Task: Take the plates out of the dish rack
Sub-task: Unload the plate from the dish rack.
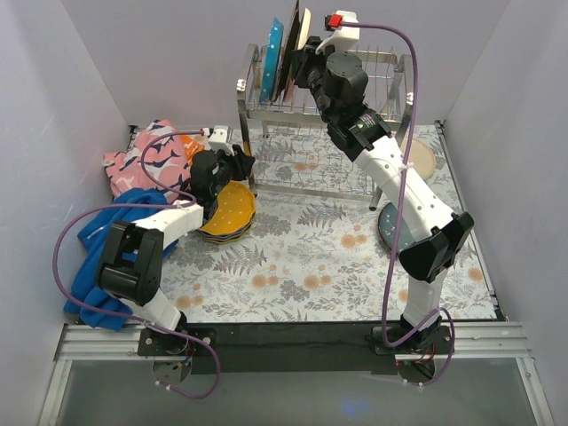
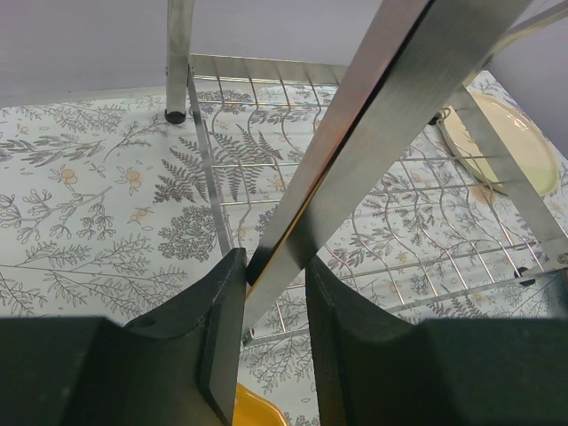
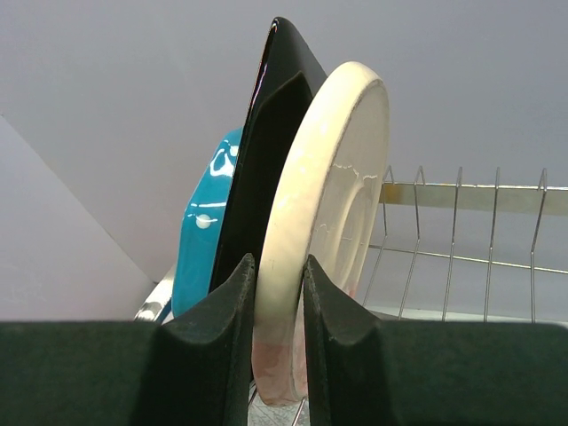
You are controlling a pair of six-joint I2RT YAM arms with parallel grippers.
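A: Right gripper (image 3: 280, 266)?
B: Pinching the cream plate (image 3: 333, 195) upright between its fingers (image 3: 209, 355). Black plate (image 3: 266, 142) is just left, on the dish rack (image 3: 461, 191).
A: Left gripper (image 2: 273, 266)?
B: Fingers (image 2: 200, 328) clamped on the chrome rack leg (image 2: 373, 115).

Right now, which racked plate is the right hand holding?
The cream plate, rightmost of three: the right hand pinches its rim. The black plate and teal plate stand left of it, ungripped.

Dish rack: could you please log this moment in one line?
left gripper: shut on dish rack leg | right gripper: shut on cream plate rim, upright beside dark plate | orange plate: unloaded, lying flat
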